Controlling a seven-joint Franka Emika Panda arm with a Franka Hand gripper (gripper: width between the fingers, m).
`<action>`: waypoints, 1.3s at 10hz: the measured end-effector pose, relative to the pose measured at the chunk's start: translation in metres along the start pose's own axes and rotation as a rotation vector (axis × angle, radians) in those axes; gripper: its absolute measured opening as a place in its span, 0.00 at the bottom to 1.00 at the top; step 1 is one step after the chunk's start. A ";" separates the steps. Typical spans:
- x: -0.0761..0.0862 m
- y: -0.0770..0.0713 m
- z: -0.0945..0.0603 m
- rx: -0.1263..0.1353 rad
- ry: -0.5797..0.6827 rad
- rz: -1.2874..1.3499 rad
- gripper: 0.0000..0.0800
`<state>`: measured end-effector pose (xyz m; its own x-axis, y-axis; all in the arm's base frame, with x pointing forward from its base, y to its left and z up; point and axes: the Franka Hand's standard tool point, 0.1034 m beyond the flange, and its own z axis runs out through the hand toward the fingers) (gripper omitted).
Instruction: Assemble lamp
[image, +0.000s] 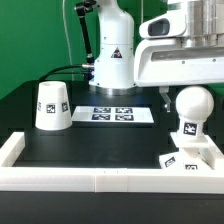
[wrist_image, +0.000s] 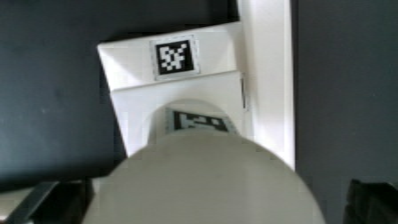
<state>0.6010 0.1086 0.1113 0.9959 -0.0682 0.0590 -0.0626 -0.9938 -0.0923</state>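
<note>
The white ball-headed bulb (image: 192, 106) stands upright on the flat square base (image: 176, 160) at the exterior view's right, beside the white frame's right wall. In the wrist view the bulb's ball (wrist_image: 205, 180) fills the near field, with the base (wrist_image: 164, 62) beyond it. My gripper (image: 191, 94) hangs over the bulb, its jaws spread wide on either side of the ball; the dark fingers (wrist_image: 50, 203) show at both sides with gaps to the ball. It is open and holds nothing. The tapered shade (image: 52, 105) stands alone at the exterior view's left.
A raised white frame (image: 90, 178) borders the black table; its right wall (wrist_image: 267, 90) runs beside the base. The marker board (image: 112, 114) lies flat at the back centre, in front of the arm's white pedestal (image: 113, 60).
</note>
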 end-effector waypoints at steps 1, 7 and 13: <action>0.001 0.002 0.000 -0.002 0.001 -0.081 0.87; 0.002 0.004 0.000 -0.007 0.001 -0.510 0.87; 0.011 0.005 -0.004 -0.094 0.015 -1.132 0.87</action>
<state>0.6116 0.1024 0.1153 0.4822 0.8730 0.0734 0.8677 -0.4875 0.0969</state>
